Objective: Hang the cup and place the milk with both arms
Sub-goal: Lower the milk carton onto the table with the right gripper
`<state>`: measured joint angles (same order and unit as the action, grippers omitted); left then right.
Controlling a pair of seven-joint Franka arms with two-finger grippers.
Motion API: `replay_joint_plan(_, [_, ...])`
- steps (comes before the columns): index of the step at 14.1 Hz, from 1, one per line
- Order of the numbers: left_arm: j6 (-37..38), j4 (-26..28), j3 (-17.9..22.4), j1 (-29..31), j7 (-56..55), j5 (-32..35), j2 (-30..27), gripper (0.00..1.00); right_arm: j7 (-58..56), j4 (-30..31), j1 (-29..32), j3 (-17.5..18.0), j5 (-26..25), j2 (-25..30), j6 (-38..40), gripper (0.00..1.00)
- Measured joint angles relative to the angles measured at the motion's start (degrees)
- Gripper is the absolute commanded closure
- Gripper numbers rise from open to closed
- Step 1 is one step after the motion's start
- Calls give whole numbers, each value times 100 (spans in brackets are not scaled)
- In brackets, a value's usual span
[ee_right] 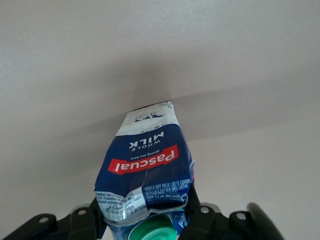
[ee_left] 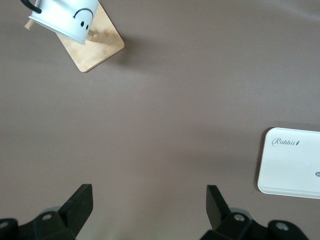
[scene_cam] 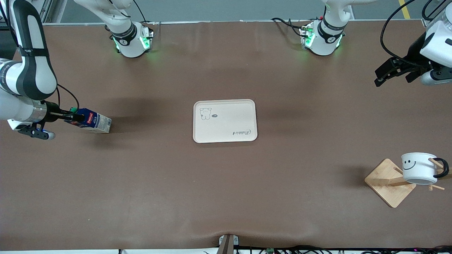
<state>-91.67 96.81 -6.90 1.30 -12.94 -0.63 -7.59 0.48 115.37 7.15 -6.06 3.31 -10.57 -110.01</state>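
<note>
Right gripper [scene_cam: 72, 116] fingers pinch the milk [scene_cam: 92, 120] near the surface's edge; next, release it there. Left gripper [scene_cam: 393, 72] waits, fingers spread; cup [scene_cam: 418, 167] hangs.

Tray [scene_cam: 225, 121] mid-table, milk [scene_cam: 92, 121] toward the right arm's end, cup [scene_cam: 418, 168] hung on rack [scene_cam: 390, 182] toward the left arm's end, nearer the front camera than tray.
</note>
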Motion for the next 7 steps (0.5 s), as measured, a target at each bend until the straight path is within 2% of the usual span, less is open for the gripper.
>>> replay_joint_plan(1, [6,0,0,0,0,0,0,0,6,38,5,-2,-1,0,-67,100])
replay_joint_plan(2, [7,0,0,0,0,0,0,0,7,86,15,-3,-1,13,-130,81])
replay_joint_plan(3, [7,0,0,0,0,0,-1,0,7,132,22,-2,0,46,-164,69])
replay_joint_plan(4, [7,0,0,0,0,0,-1,0,7,171,23,-2,0,75,-192,71])
replay_joint_plan(5, [7,0,0,0,0,0,-1,0,8,201,23,-1,0,95,-218,83])
replay_joint_plan(7, [7,0,0,1,0,0,-1,0,9,243,25,-1,1,123,-257,91])
